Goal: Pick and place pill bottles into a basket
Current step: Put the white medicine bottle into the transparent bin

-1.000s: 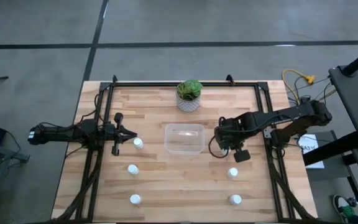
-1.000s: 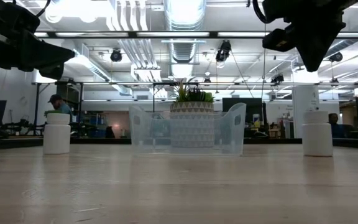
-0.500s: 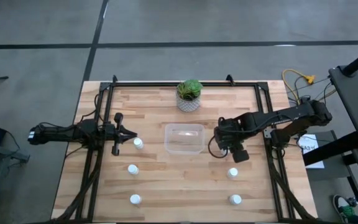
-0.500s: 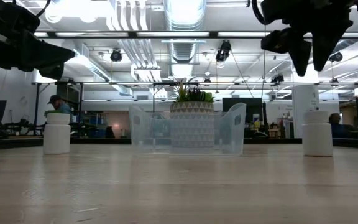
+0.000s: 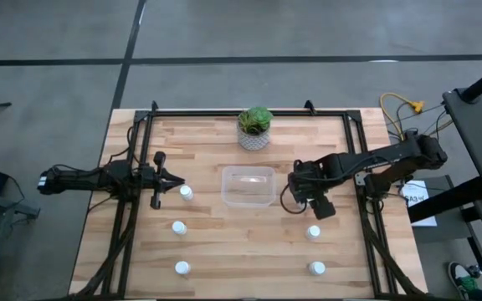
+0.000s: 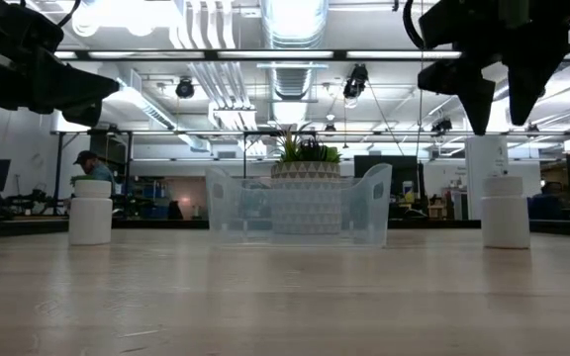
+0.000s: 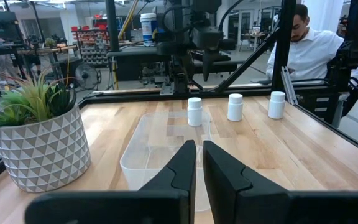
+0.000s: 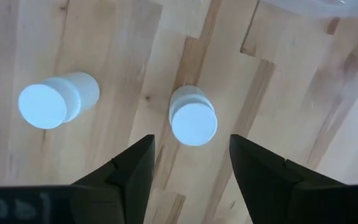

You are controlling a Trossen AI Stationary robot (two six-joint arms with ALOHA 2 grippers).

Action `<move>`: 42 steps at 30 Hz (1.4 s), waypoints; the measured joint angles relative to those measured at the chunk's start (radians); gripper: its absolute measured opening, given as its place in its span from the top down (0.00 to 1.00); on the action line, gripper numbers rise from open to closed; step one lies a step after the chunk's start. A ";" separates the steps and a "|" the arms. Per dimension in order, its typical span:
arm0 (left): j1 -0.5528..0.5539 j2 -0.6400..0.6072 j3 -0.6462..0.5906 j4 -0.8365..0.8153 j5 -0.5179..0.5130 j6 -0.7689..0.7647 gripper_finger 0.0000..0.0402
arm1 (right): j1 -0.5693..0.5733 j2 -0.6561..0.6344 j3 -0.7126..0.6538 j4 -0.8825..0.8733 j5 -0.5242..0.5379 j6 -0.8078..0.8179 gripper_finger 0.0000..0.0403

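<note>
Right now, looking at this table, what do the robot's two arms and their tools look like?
Both are slim, dark, jointed arms with black cables alongside. Each ends in a tool of two matte black, angular, tapering fingers: the left tool and the right tool. White lettering marks the right tool's base.

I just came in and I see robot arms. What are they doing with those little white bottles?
The robot is putting pill bottles into the clear basket, which looks empty. The right gripper hangs open, fingers pointing down, right above one pill bottle beside the basket, not touching it. It looks ready to grab it. The left gripper waits shut on the other side of the basket. The other bottles stand on the table, and a potted plant sits behind the basket.
</note>
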 joint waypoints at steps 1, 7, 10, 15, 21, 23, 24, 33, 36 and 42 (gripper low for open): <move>0.000 0.000 0.000 0.000 0.000 0.000 0.97 | 0.000 0.000 -0.009 0.012 0.000 -0.012 0.51; 0.000 0.000 0.000 0.000 0.000 0.000 0.97 | 0.000 0.000 -0.064 0.074 0.000 -0.029 0.52; 0.000 0.000 0.000 0.000 0.000 0.000 0.97 | 0.000 0.000 -0.085 0.085 0.000 -0.038 0.51; 0.000 0.000 0.000 0.000 0.000 0.000 0.97 | 0.000 0.000 -0.125 0.133 0.000 -0.052 0.51; 0.000 0.000 0.000 0.000 0.000 0.000 0.97 | 0.000 0.000 -0.144 0.162 0.029 -0.074 0.52; 0.000 0.000 0.000 0.000 0.000 0.000 0.97 | 0.000 0.000 -0.144 0.162 0.032 -0.078 0.52; 0.000 0.000 0.000 0.000 0.000 0.000 0.97 | 0.000 0.000 -0.144 0.162 0.034 -0.081 0.52; 0.000 0.000 0.000 0.000 0.000 0.000 0.97 | 0.000 0.000 -0.145 0.163 0.053 -0.096 0.52; 0.000 0.000 0.000 0.000 0.000 0.000 0.97 | 0.000 0.000 -0.146 0.164 0.053 -0.095 0.52; 0.000 0.000 0.000 0.000 0.000 0.000 0.97 | 0.000 0.000 -0.158 0.169 0.053 -0.086 0.52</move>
